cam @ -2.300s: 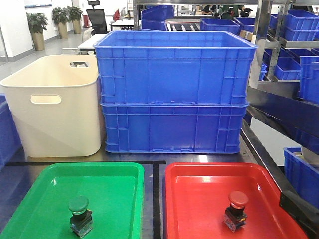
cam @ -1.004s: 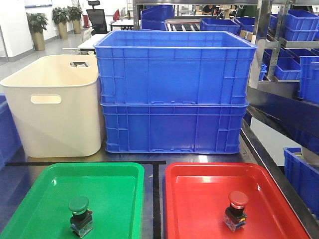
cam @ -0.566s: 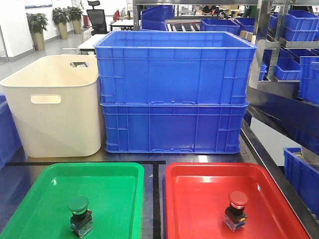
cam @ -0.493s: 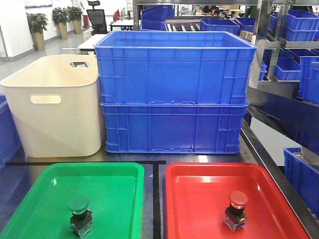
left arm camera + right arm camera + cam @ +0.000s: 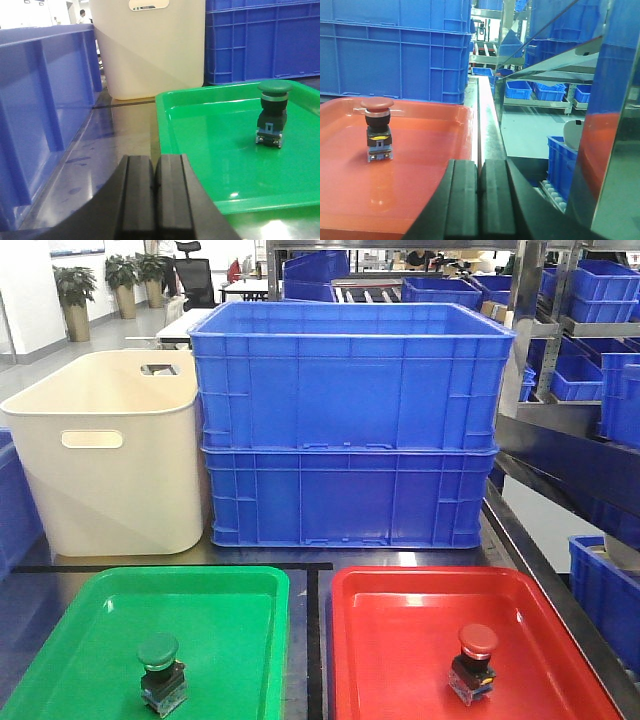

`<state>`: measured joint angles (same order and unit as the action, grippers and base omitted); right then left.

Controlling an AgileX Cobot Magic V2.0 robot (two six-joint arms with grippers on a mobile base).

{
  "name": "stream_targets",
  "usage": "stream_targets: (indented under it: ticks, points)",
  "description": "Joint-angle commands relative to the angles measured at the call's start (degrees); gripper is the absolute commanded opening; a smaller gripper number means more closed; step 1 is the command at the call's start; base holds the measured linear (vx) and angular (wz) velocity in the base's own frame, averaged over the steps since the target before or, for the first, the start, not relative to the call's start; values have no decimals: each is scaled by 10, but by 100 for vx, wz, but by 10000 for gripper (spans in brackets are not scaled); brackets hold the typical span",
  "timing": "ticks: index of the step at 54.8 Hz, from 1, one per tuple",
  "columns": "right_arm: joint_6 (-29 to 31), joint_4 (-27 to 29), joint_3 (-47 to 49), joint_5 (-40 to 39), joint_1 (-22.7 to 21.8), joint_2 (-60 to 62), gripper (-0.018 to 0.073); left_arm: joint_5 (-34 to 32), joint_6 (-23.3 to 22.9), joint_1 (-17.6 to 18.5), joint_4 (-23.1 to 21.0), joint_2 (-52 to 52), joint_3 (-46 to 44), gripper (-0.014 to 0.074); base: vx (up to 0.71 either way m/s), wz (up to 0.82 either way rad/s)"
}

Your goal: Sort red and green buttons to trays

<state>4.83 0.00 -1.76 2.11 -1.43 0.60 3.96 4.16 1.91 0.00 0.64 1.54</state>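
The green button (image 5: pixel 160 672) stands upright in the green tray (image 5: pixel 220 600), near its front; the left wrist view shows this green button (image 5: pixel 272 115) on the green tray (image 5: pixel 200 130) too. In the red tray (image 5: pixel 400 610) the red button (image 5: pixel 474 662) stands upright; the right wrist view has the same red button (image 5: pixel 377 129) on the red tray (image 5: pixel 430 145). My left gripper (image 5: pixel 155 172) is shut and empty, low by the green tray's left front corner. My right gripper (image 5: pixel 480 175) is shut and empty, at the red tray's right front edge. Neither gripper shows in the front view.
Two stacked blue crates (image 5: pixel 350 420) and a cream tub (image 5: pixel 110 455) stand behind the trays. A blue crate wall (image 5: pixel 35 115) rises close on the left of the left gripper. Shelving with blue bins (image 5: pixel 600 340) runs along the right, past the table edge (image 5: pixel 487 125).
A dark arm part at the front view's lower right corner 2.3 s ago has gone out of view. Buttons and trays have not moved.
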Motion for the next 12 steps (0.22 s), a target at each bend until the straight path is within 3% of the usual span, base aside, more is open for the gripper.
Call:
stream_targets:
  ticks: [1, 12]
  points:
    - [-1, -4, -8, -46, -4, 7, -12, -45, 0, -2, -5, 9, -12, -7, 0, 0]
    - [-1, -4, -8, -46, -4, 7, -12, -45, 0, -2, -5, 9, -12, -6, 0, 0]
